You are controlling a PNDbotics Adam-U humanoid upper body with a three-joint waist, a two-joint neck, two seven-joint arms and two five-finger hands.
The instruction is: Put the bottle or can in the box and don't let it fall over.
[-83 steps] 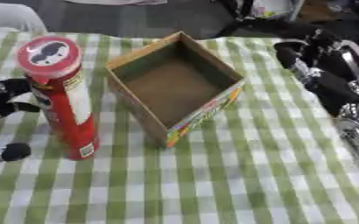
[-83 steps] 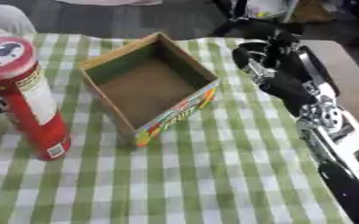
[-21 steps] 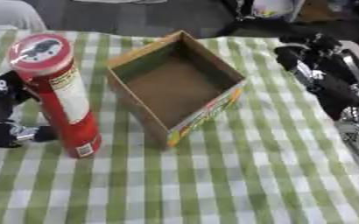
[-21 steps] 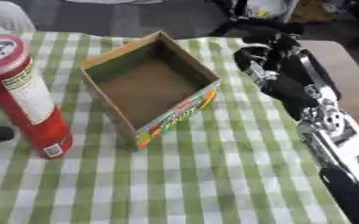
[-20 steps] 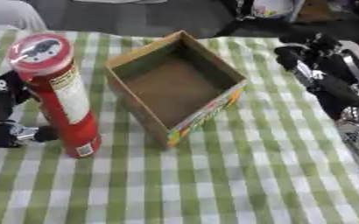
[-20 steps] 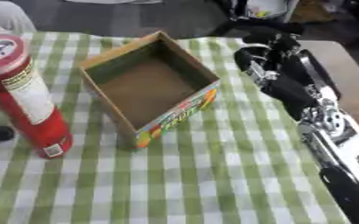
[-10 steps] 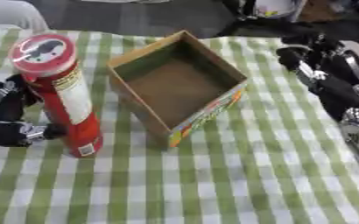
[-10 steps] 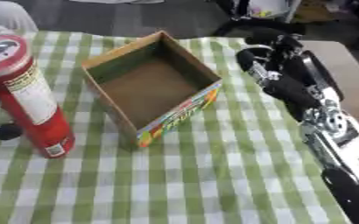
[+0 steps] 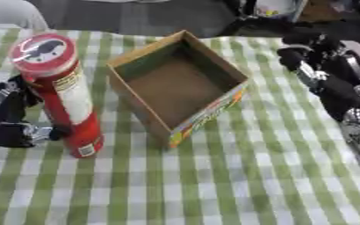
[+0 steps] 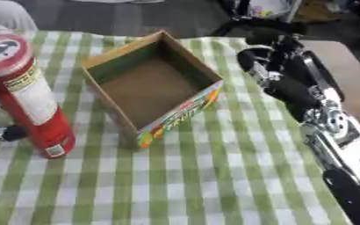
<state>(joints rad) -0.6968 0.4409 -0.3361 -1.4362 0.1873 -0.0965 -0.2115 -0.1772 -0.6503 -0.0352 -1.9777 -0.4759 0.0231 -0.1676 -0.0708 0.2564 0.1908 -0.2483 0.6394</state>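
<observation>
A tall red can (image 9: 63,94) with a red lid stands upright on the green-and-white checked cloth, left of the box. The open cardboard box (image 9: 178,85) sits mid-table, empty, with a colourful printed side facing me. My left hand (image 9: 8,117) is at the left edge right beside the can, open, with one fingertip (image 9: 57,132) touching the can's lower part. My right hand (image 10: 269,58) lies to the right of the box, open and holding nothing, its arm running down the right side.
The checked tablecloth (image 9: 214,184) covers the table down to the near edge. Dark clutter and a light-coloured object (image 9: 271,8) lie beyond the far edge. A bare tan strip of table (image 10: 344,74) shows at the right.
My left hand has closed in on the can from the left, its fingertip now against the lower part. Can, box and right arm have stayed put.
</observation>
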